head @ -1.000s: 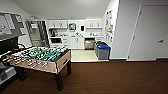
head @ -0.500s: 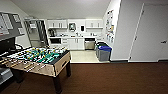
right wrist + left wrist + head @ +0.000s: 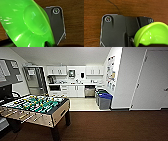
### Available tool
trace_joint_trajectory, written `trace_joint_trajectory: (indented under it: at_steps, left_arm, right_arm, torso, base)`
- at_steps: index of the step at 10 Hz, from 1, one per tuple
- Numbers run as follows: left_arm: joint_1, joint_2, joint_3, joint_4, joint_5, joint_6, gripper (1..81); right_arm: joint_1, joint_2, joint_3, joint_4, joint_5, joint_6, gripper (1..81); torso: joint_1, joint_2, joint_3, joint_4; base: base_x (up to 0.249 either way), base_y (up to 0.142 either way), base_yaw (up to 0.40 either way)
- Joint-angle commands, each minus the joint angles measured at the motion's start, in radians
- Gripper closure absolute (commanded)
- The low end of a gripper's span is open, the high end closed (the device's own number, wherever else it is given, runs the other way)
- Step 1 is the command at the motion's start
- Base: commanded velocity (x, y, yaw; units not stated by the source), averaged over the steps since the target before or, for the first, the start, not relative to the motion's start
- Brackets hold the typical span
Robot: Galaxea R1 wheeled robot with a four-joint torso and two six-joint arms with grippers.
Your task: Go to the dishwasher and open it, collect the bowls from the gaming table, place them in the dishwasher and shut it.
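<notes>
Your dishwasher (image 3: 89, 91) sits straight ahead under the far kitchen counter, beyond the brown floor (image 3: 112, 124) — foosball table (image 3: 37, 109) on your left. The left claw pinches the lime bowl (image 3: 154, 34) by its rim; the right claw grips the wide green bowl (image 3: 25, 25) — neither arm is nearer yet.

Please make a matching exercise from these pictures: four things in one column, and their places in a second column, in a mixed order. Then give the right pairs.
Things
1. foosball table
2. dishwasher
3. lime bowl
4. wide green bowl

Places
A. under the kitchen counter at the far wall
B. close before the right wrist camera
C. at the near left, on the dark brown floor
D. close before the left wrist camera

Pairs: 1-C, 2-A, 3-D, 4-B
</notes>
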Motion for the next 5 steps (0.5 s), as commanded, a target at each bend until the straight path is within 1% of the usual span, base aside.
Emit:
trace_joint_trajectory:
  at_steps: [1,4,5]
  left_arm:
    - [-0.056,-0.004,0.004,0.004,0.039,0.002,81.1]
    - [-0.056,-0.003,0.004,0.006,0.039,0.002,81.1]
    - [-0.056,-0.001,0.004,0.006,0.041,0.002,81.1]
  right_arm:
    - [0.037,0.007,0.008,-0.020,-0.041,-0.008,81.1]
    - [0.039,0.005,0.008,-0.020,-0.041,-0.008,81.1]
    - [0.037,0.005,0.008,-0.022,-0.041,-0.008,81.1]
  torso:
    - [0.000,0.000,0.000,0.000]
    - [0.000,0.000,0.000,0.000]
    - [0.000,0.000,0.000,0.000]
  base:
    - [0.194,0.000,0.000]
    - [0.194,0.000,0.000]
    - [0.194,-0.062,0.000]
